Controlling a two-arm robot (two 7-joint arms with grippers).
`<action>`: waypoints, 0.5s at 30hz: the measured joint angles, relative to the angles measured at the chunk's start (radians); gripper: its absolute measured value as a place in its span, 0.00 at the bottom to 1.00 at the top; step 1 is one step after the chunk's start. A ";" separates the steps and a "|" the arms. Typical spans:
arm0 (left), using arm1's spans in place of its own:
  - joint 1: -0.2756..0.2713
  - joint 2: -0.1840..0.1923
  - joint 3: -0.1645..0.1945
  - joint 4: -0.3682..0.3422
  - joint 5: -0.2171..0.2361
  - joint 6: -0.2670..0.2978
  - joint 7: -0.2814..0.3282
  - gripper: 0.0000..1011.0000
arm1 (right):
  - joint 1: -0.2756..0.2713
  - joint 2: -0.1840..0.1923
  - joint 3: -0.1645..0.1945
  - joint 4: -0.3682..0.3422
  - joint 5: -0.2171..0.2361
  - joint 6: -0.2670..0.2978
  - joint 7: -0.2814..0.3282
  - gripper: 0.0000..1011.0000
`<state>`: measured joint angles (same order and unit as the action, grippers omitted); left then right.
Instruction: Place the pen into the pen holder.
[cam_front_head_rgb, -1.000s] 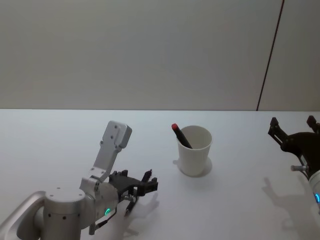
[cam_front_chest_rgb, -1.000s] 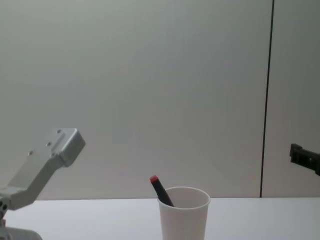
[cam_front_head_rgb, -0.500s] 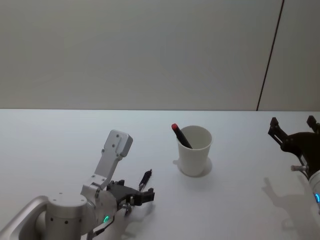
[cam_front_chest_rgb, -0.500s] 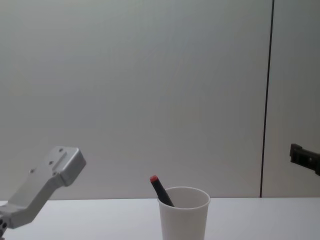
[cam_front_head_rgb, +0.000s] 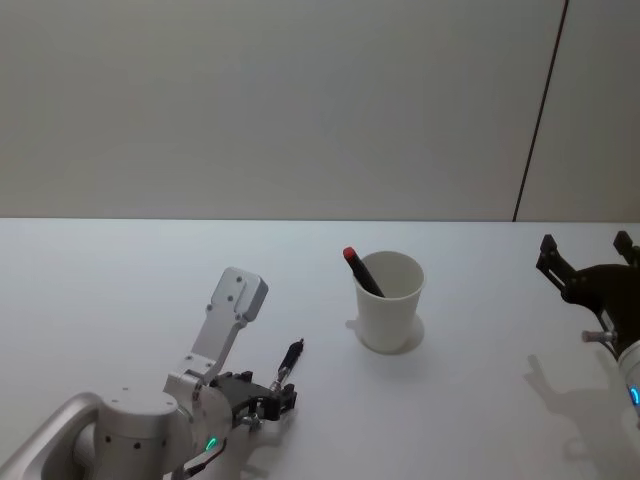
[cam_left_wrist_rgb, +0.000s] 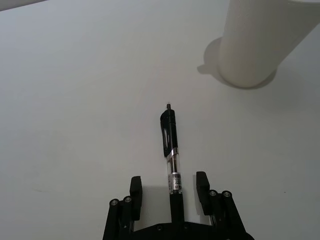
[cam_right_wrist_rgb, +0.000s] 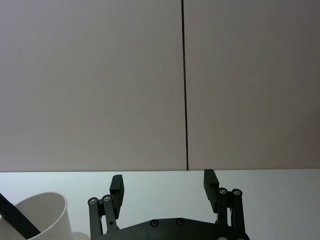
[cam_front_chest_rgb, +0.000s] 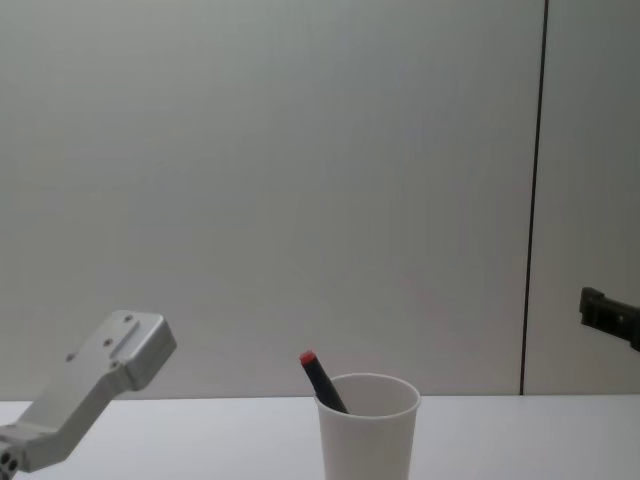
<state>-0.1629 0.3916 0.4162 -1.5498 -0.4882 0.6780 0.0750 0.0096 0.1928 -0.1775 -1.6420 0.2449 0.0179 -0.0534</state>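
Observation:
A black and clear pen lies flat on the white table, its tip pointing at my left gripper. My left gripper is open low over the table, and the pen's tip end lies between its fingers without touching them. In the head view this pen lies just ahead of the left gripper. The pen holder is a white paper cup standing upright, with a red-capped dark pen leaning inside it. My right gripper is open and empty at the far right.
The cup with its red-capped pen stands at table centre in the chest view, with the left arm's grey link to its left. A grey wall with a dark vertical seam lies behind the table.
My left gripper has drawn back toward my body and lower. The pen on the table, earlier under the gripper, now shows ahead of its fingers. The right arm has not moved.

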 joint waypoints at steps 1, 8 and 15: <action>0.000 0.000 0.000 0.001 0.003 0.002 0.000 0.69 | 0.000 0.000 0.000 0.000 0.000 0.000 0.000 0.99; -0.004 -0.006 0.004 0.006 0.029 0.024 0.000 0.45 | 0.000 0.000 0.000 0.000 0.000 0.000 0.000 0.99; -0.006 -0.010 0.007 0.010 0.050 0.038 -0.002 0.32 | 0.000 0.000 0.000 0.000 0.000 0.000 0.000 0.99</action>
<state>-0.1694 0.3816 0.4228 -1.5399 -0.4379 0.7155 0.0726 0.0097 0.1929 -0.1775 -1.6420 0.2449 0.0179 -0.0534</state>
